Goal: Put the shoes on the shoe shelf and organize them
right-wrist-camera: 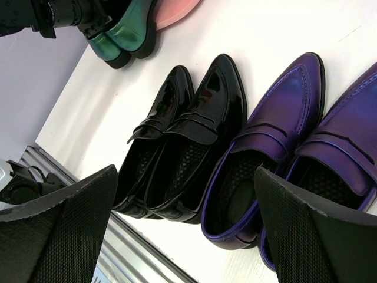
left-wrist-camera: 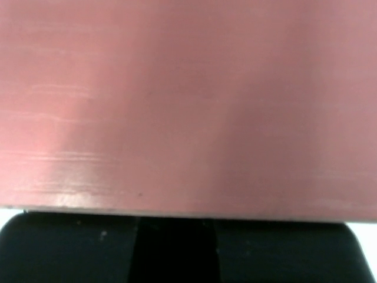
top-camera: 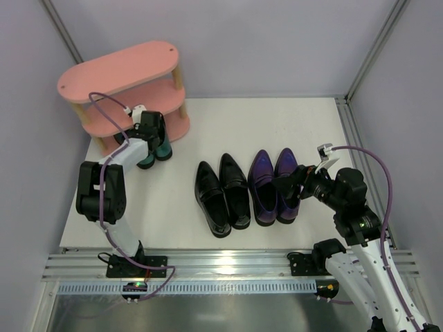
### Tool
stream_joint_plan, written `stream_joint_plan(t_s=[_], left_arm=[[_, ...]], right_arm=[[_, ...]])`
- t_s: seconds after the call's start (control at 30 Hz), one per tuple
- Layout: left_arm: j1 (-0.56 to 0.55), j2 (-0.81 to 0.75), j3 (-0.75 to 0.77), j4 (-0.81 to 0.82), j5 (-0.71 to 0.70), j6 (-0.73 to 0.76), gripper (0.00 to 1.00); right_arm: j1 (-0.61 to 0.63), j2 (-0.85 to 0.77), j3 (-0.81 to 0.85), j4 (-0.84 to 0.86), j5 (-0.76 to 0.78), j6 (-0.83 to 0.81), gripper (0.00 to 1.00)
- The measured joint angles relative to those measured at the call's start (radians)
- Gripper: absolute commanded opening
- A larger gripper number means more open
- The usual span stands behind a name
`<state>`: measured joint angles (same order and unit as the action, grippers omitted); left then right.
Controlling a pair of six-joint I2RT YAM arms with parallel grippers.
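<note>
White desk (top-camera: 304, 124): at ten o'clock your left tool (top-camera: 149, 128), jaws together, meets the glossy teal-green loafers (top-camera: 158, 149) beside the pink three-tier shoe shelf (top-camera: 121, 66); at three o'clock your right tool (top-camera: 289, 185) gapes over the purple loafers (top-camera: 266, 183).

Black pointed-toe loafers (right-wrist-camera: 200, 112) and purple pointed-toe loafers (right-wrist-camera: 283, 106): smooth uppers, mirror-gloss on the black, satin-sheen on the purple; dark mesh-patterned insides. Teal-green loafers (right-wrist-camera: 126, 35): glossy. Pink oval-board shoe shelf (top-camera: 121, 72): matt boards, pale wooden posts (top-camera: 178, 76). White bench (top-camera: 291, 124): smooth, matt. Fingers (right-wrist-camera: 65, 236) of right hand (right-wrist-camera: 185, 172): black, finely dimpled.
</note>
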<state>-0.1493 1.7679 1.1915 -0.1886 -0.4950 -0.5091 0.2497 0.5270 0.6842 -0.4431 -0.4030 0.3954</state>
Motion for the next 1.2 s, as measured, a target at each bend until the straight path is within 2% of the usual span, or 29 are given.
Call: stream_joint_plan(t_s=[0.07,0.1,0.17,0.2,0.33,0.57,0.73,1.0,1.07,1.13,1.17,1.2], left_arm=[[-0.001,-0.002,-0.007,0.006,-0.001,-0.008,0.24],[-0.001,-0.002,-0.011,0.013,0.000,-0.009,0.36],[-0.002,-0.002,-0.013,0.019,0.005,-0.011,0.51],[-0.002,-0.002,-0.015,0.021,0.010,-0.011,0.64],[-0.002,-0.006,-0.026,0.030,0.021,-0.026,0.80],[-0.006,-0.051,-0.046,-0.014,0.047,-0.057,0.92],[-0.016,-0.156,-0.052,-0.061,0.051,-0.067,0.99],[-0.025,-0.342,-0.046,-0.096,0.046,-0.077,1.00],[-0.026,-0.362,-0.046,-0.135,0.032,-0.099,0.93],[-0.027,-0.379,-0.056,-0.173,0.006,-0.130,0.54],[-0.027,-0.396,-0.079,-0.183,-0.013,-0.154,0.14],[-0.027,-0.412,-0.102,-0.200,-0.032,-0.175,0.00]], right_arm=[[0.000,0.000,0.000,0.000,0.000,0.000,0.97],[0.000,-0.002,0.000,0.000,0.000,0.000,0.97],[0.000,-0.006,0.000,-0.001,0.000,0.000,0.97],[0.000,-0.011,0.000,-0.001,0.000,0.000,0.97],[0.000,-0.019,0.000,-0.001,0.000,0.000,0.97],[0.000,-0.019,0.000,-0.001,-0.001,0.000,0.97],[0.000,-0.023,-0.003,-0.001,-0.003,0.000,0.97],[0.000,-0.024,-0.006,0.000,-0.004,0.000,0.97],[0.000,-0.024,-0.006,-0.001,-0.004,0.000,0.97],[0.000,-0.024,-0.006,-0.001,-0.004,0.000,0.97],[0.000,-0.025,-0.006,0.000,-0.004,0.000,0.97],[0.000,-0.026,-0.006,-0.001,-0.005,0.000,0.97]])
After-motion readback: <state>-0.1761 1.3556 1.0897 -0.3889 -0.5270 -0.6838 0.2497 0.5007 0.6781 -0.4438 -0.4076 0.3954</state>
